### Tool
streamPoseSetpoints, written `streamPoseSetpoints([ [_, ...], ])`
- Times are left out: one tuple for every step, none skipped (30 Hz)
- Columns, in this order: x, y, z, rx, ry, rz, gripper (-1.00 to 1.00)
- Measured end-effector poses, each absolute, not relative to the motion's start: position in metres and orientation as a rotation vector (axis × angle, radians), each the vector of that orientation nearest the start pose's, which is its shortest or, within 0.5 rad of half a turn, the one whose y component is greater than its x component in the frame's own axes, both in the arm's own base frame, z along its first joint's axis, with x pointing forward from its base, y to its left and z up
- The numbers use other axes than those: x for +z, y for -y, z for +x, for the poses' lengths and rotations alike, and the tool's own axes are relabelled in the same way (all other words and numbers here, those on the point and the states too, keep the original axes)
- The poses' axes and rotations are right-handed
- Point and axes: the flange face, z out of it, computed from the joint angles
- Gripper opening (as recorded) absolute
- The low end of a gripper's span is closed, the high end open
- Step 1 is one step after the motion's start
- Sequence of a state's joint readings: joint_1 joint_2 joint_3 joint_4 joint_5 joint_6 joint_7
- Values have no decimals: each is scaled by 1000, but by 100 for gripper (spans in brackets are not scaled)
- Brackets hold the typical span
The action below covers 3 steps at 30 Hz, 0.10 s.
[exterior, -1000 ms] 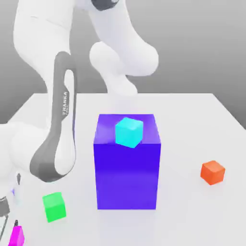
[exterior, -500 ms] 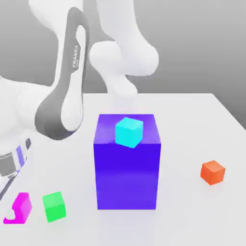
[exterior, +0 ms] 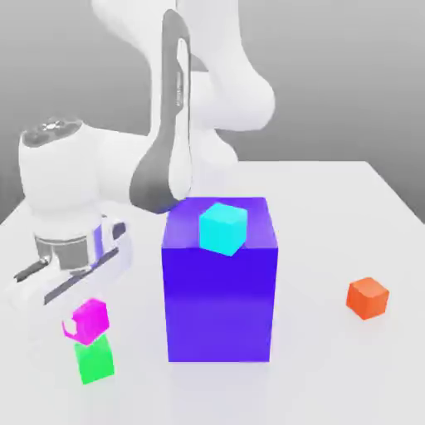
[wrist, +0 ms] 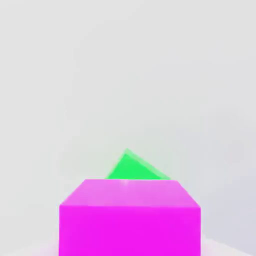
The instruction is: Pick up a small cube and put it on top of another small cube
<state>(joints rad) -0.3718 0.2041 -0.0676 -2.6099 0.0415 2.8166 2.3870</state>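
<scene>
The small cube [exterior: 90, 319], plain magenta, hangs in the air under my gripper [exterior: 84, 323], which is shut on it. It sits just above another small cube [exterior: 94, 363], the bright green one, which rests on the table at the exterior view's lower left. The two look very close or touching; I cannot tell which. In the hand view the magenta cube [wrist: 130, 217] is near the camera, and a corner of the green cube [wrist: 134, 168] peeks out behind it.
A big blue-purple block [exterior: 219, 280] stands in the middle of the white table [exterior: 332, 199], close to the green cube, with a cyan cube [exterior: 222, 227] on top. An orange cube [exterior: 367, 297] lies at the exterior view's right.
The arm swung up and toward the exterior view's right. The magenta cube rose from the table at the lower left corner to just over the green cube.
</scene>
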Motion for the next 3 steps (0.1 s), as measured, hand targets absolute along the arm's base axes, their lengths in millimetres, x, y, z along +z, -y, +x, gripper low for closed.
streamPoseSetpoints([
  [182, 188, 392, -4, -3109, -434, 100],
  [182, 188, 392, -4, -3109, -434, 100],
  [182, 188, 392, -4, -3109, -434, 100],
])
